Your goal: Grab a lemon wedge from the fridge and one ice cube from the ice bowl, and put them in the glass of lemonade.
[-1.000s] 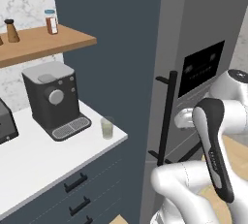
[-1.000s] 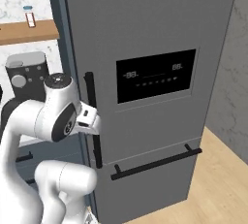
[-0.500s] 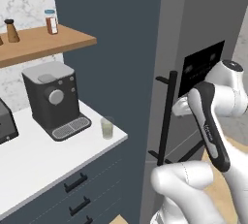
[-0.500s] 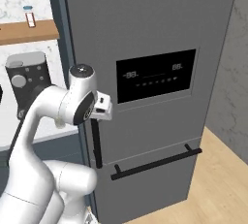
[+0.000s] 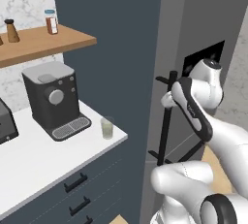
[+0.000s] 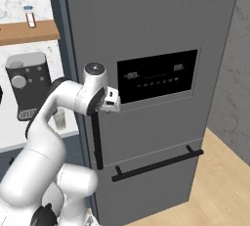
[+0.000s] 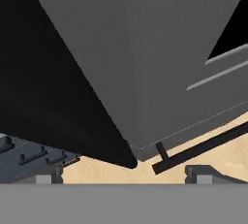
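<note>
The tall dark grey fridge (image 6: 161, 34) stands closed, its black display panel (image 6: 156, 76) on the upper door. My gripper (image 6: 116, 101) is beside the top of the door's vertical black handle (image 6: 96, 142), just left of the panel; in the left base view the gripper (image 5: 167, 99) sits at the handle's (image 5: 166, 121) upper end. In the hand view the gripper (image 7: 125, 174) is open, its fingertips (image 7: 48, 175) far apart with nothing between them. The glass of lemonade (image 5: 107, 128) stands on the white counter's (image 5: 43, 155) right end. The lemon wedge is hidden and the ice bowl is out of view.
A dark coffee machine (image 5: 51, 99) stands on the counter left of the glass. Above it, a wooden shelf (image 5: 43, 41) carries spice jars. A horizontal black bar handle (image 6: 156, 164) crosses the fridge's lower drawer. Wooden floor (image 6: 219, 171) lies right of the fridge.
The arm has swung up and forward, bringing the hand from about midway down to the top of the fridge's vertical handle. The fingers have stayed wide apart.
</note>
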Motion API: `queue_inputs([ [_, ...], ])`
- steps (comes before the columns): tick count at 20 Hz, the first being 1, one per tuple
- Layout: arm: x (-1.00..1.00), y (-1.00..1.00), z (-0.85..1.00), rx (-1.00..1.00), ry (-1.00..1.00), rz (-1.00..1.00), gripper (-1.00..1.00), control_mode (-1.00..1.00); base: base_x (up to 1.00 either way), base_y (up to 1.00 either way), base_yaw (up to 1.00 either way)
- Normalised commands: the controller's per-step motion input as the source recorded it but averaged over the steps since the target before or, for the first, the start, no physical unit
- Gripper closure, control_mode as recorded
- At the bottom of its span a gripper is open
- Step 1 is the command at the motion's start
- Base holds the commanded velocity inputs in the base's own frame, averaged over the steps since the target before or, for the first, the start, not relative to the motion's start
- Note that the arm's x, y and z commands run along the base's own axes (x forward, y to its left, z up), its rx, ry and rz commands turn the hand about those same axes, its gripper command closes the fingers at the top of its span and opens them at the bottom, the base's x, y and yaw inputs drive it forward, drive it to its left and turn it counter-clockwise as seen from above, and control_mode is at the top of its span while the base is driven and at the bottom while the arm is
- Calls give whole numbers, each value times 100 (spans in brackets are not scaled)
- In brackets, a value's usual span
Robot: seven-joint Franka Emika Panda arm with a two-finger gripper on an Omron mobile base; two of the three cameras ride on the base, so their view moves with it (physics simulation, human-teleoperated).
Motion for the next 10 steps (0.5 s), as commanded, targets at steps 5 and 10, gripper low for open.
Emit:
queue_inputs([
  [5,48,0,-31,0,-19,-2,-100,-100,0,0,0],
  [10,3,22,-21,1,-26,0,-100,-100,0,0,0],
])
